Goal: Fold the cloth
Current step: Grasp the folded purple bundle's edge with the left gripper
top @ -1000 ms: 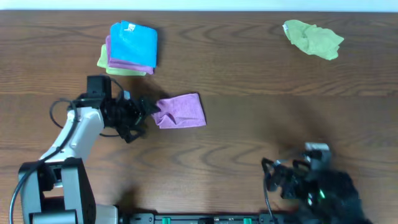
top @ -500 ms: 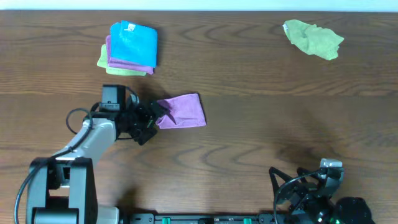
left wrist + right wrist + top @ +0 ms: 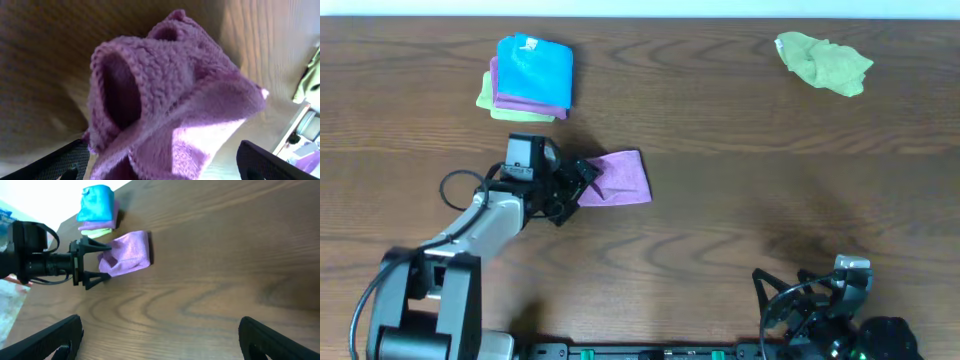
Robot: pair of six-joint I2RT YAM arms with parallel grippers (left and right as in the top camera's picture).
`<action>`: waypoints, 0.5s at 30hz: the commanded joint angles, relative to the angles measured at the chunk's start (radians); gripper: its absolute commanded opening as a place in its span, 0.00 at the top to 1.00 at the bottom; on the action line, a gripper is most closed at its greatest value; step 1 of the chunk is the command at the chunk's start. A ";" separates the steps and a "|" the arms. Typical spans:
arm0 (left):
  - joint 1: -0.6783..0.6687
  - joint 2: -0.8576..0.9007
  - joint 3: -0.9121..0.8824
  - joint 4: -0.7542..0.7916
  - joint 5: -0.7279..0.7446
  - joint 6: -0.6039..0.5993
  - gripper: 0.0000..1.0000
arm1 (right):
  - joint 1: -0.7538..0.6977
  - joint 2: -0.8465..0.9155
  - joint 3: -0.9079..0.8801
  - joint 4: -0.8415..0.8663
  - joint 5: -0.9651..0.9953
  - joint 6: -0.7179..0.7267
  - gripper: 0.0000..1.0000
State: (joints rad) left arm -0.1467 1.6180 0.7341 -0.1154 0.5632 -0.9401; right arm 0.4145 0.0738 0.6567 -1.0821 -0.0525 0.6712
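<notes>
The purple-magenta cloth (image 3: 620, 178) lies folded small on the wooden table, left of centre, with its left edge bunched up. My left gripper (image 3: 582, 180) is at that bunched edge, jaws spread wide on either side of it. In the left wrist view the cloth (image 3: 175, 100) fills the frame, humped up between the two fingers of the left gripper (image 3: 165, 167). The right wrist view shows the cloth (image 3: 127, 252) and the left gripper (image 3: 92, 262) from afar. My right gripper (image 3: 160, 335) is open over bare wood near the front edge, at the lower right overhead (image 3: 767, 300).
A stack with a bright blue cloth (image 3: 532, 68) on top of purple and lime-green ones sits at the back left. A crumpled lime-green cloth (image 3: 823, 62) lies at the back right. The table's front edge runs just under the right arm.
My left gripper has slid right to the cloth's left edge, and that edge has bunched between the fingers. The right arm drew back toward the front edge, then stopped.
</notes>
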 commanded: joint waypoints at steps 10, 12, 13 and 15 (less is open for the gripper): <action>-0.014 0.122 -0.006 0.066 0.005 -0.058 0.05 | -0.009 -0.004 -0.011 -0.080 0.000 0.012 0.01; -0.023 0.140 -0.006 0.096 -0.002 -0.058 0.20 | -0.009 -0.004 -0.011 -0.082 0.000 0.012 0.01; -0.025 0.150 -0.006 0.116 -0.002 -0.058 0.25 | -0.009 -0.004 -0.011 -0.082 0.000 0.012 0.01; -0.032 0.172 -0.006 0.152 -0.002 -0.058 0.44 | -0.009 -0.004 -0.011 -0.082 0.000 0.012 0.01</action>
State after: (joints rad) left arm -0.1642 1.7252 0.7494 0.0303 0.6075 -1.0069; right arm 0.4141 0.0738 0.6529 -1.1610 -0.0525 0.6731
